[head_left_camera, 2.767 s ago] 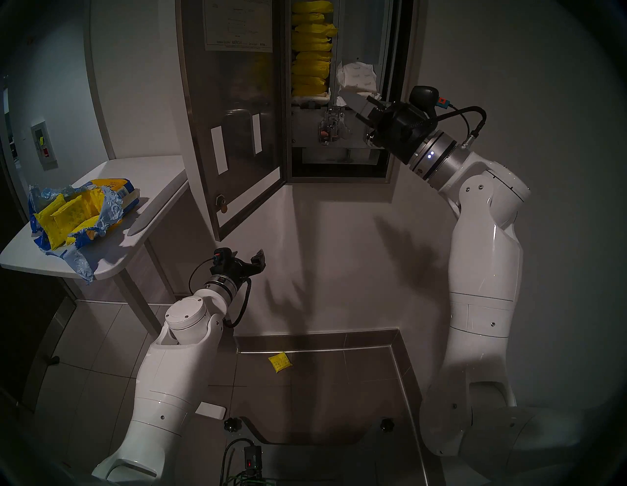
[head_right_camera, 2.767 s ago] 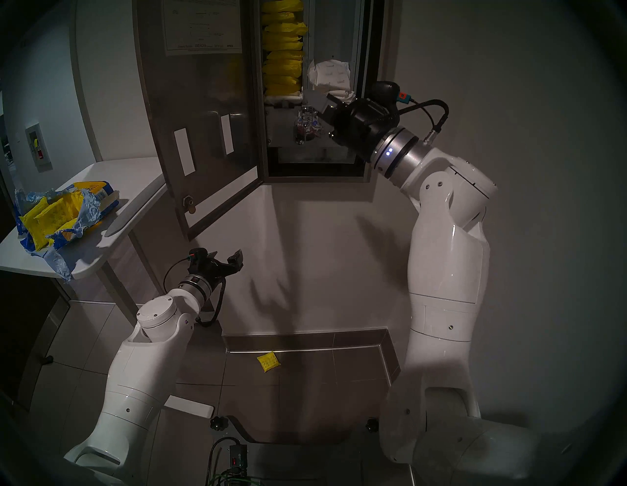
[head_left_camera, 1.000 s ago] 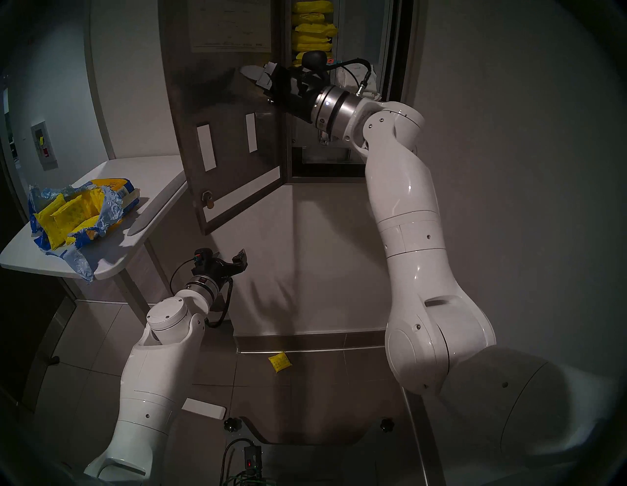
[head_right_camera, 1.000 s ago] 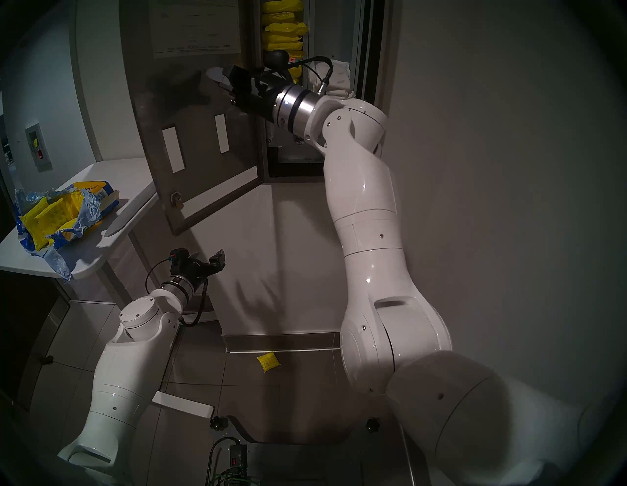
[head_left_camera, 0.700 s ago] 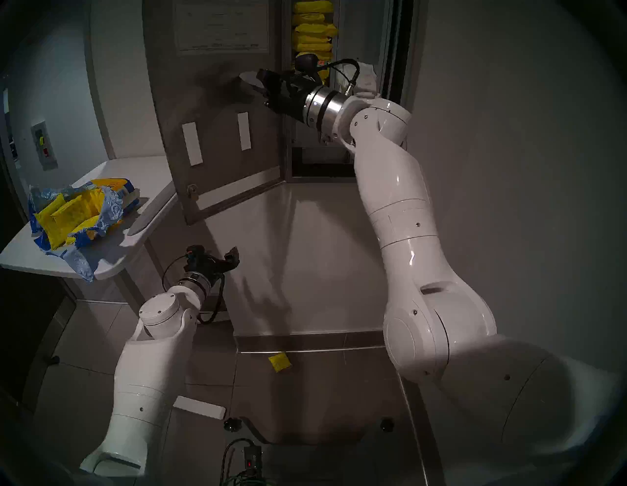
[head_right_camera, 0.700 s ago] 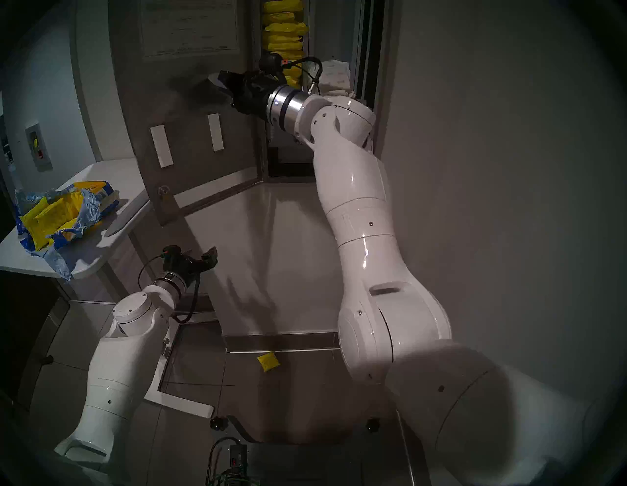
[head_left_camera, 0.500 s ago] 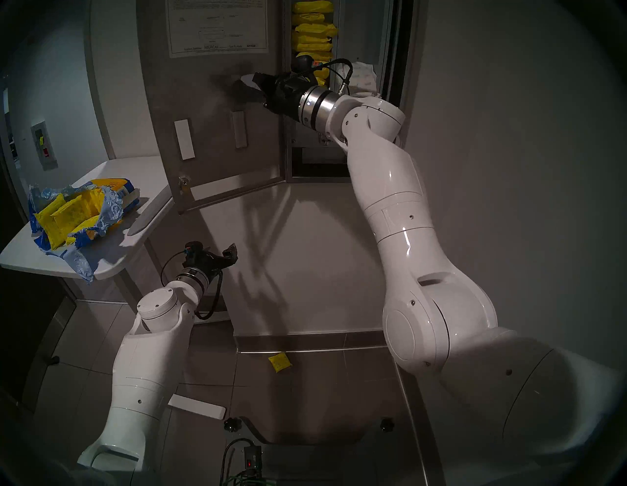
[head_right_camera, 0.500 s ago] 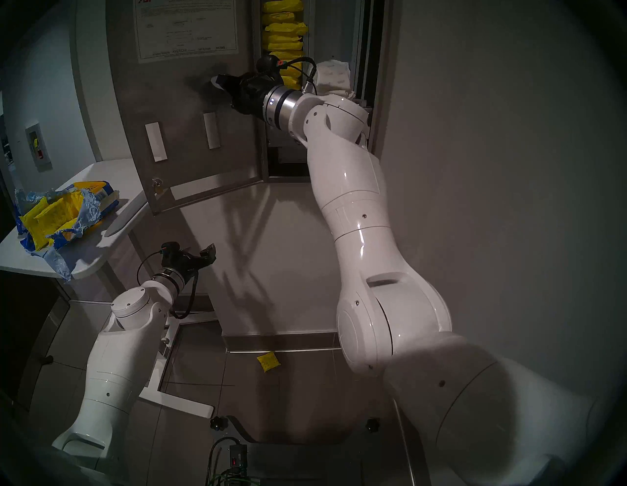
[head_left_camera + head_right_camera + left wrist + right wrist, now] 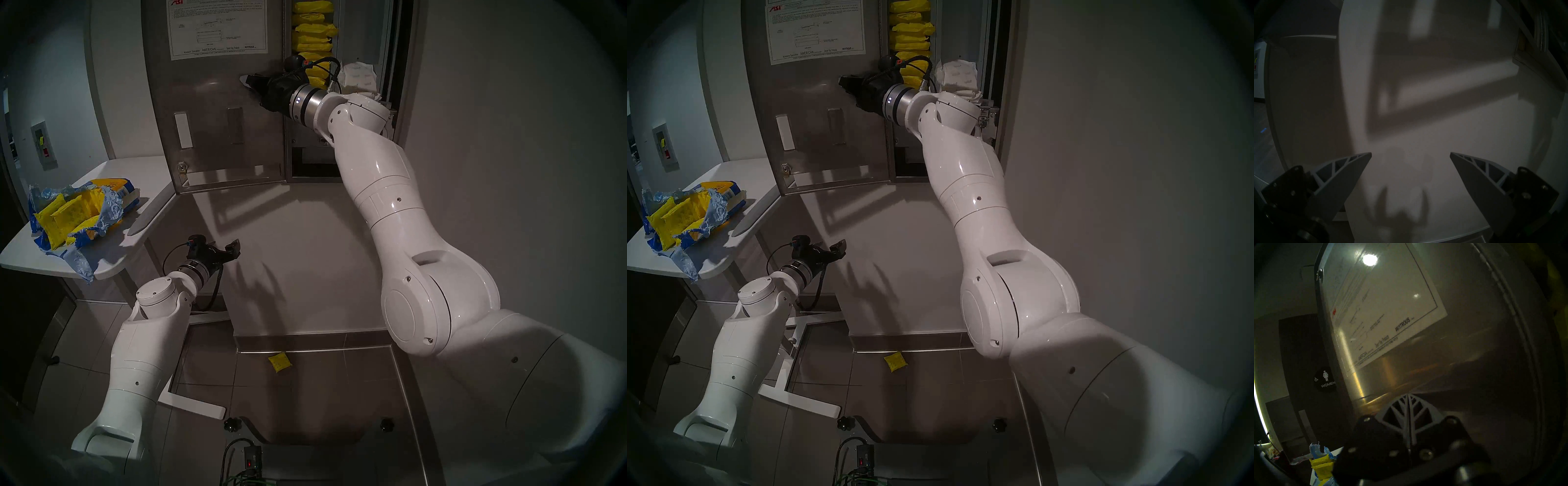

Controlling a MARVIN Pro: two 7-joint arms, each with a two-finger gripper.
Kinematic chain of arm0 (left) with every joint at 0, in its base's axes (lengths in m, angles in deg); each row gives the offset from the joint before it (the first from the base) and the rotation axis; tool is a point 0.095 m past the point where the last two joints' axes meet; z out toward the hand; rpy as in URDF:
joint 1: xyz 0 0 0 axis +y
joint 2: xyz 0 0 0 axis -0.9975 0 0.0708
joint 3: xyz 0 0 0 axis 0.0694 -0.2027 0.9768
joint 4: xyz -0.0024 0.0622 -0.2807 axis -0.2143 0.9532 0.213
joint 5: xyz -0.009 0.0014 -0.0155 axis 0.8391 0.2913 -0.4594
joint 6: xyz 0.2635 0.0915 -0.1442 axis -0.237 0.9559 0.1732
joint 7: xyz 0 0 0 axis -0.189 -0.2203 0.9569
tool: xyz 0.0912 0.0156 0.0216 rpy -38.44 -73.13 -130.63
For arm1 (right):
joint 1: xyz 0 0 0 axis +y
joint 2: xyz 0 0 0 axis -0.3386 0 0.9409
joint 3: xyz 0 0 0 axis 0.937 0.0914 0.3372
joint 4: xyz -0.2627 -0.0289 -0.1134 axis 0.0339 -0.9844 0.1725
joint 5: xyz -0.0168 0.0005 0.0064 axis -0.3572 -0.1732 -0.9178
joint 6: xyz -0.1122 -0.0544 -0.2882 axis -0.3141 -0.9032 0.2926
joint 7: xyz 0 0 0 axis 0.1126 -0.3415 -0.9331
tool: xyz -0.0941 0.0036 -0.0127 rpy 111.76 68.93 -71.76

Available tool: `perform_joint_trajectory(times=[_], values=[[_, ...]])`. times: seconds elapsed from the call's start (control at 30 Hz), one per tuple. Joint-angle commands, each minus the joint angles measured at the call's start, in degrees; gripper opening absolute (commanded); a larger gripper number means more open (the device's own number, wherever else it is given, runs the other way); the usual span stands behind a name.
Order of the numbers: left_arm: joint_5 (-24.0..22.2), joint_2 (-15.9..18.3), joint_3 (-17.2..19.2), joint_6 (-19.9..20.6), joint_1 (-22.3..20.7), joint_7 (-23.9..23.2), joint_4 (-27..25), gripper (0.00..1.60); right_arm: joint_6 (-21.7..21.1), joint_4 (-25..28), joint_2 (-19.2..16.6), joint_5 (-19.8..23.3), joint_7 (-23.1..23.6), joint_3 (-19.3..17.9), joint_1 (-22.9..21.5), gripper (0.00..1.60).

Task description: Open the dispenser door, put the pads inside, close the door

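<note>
The dispenser door (image 9: 217, 112) is the largest thing here; it is a tall steel panel, hinged at its right edge beside the open cabinet (image 9: 339, 101), and it stands swung far open so that its inner face with the white instruction sheet (image 9: 217, 30) looks at the camera; I judge it stiff, rather heavy and smooth, so fingers can slide on the bare metal; a flat push near the free left edge, far from the hinge, should turn it more easily than a pinch. The right gripper (image 9: 247, 81) is at the inner face of the door, below the sheet; in the right wrist view its two fingers lie together with no gap and hold nothing; whether the tips really touch the steel I cannot tell. The left gripper (image 9: 1410, 153) hangs low near the wall, its fingers spread wide and empty. The pads (image 9: 314, 34) are small, soft and light in slippery yellow wrap; they are stacked in the left column of the cabinet; more lie in the torn bag (image 9: 78, 213) on the white table (image 9: 112, 261) at the left, and one lies on the floor (image 9: 280, 362). White wrapped pads (image 9: 359, 78) sit in the right column; to close the door, the right arm must first come out of the opening, because it crosses the front of the cabinet.
</note>
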Motion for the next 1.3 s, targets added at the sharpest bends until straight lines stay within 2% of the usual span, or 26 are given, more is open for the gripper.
perform_joint_trajectory(times=[0.0, 0.4, 0.5, 0.53, 0.77, 1.07, 1.27], values=[[-0.64, 1.62, -0.01, -1.35, -4.36, -3.42, 0.45, 1.6, 4.08, -0.42, -1.17, -0.59, 0.59, -0.94, -5.06, 0.0], [-0.6, 3.93, -0.92, -2.5, -6.11, -9.5, 3.53, 1.6, 3.42, 5.74, -4.36, -0.61, 4.65, -2.18, -1.94, 0.0], [-0.59, 4.19, -1.06, -2.81, -6.49, -10.55, 4.18, 1.6, 2.31, 9.3, -5.39, -0.65, 5.26, -2.68, -0.05, 0.0], [-0.63, 4.31, -1.14, -2.82, -6.65, -11.0, 4.44, 1.6, 2.39, 8.17, -5.77, -0.47, 6.07, -2.96, -0.63, 0.0], [-0.46, 5.64, -1.8, -2.31, -7.61, -13.68, 5.53, 1.6, 0.43, 13.01, -8.44, 0.01, 7.83, -4.31, 1.77, 0.0], [-0.13, 7.28, -2.78, -2.73, -8.75, -17.23, 7.06, 1.6, -1.63, 18.63, -12.14, 1.01, 8.75, -8.44, 3.82, 0.0], [-0.25, 8.34, -3.44, -3.54, -9.82, -20.53, 8.78, 1.6, -3.79, 23.79, -14.19, 1.43, 7.84, -12.09, 7.36, 0.0]])
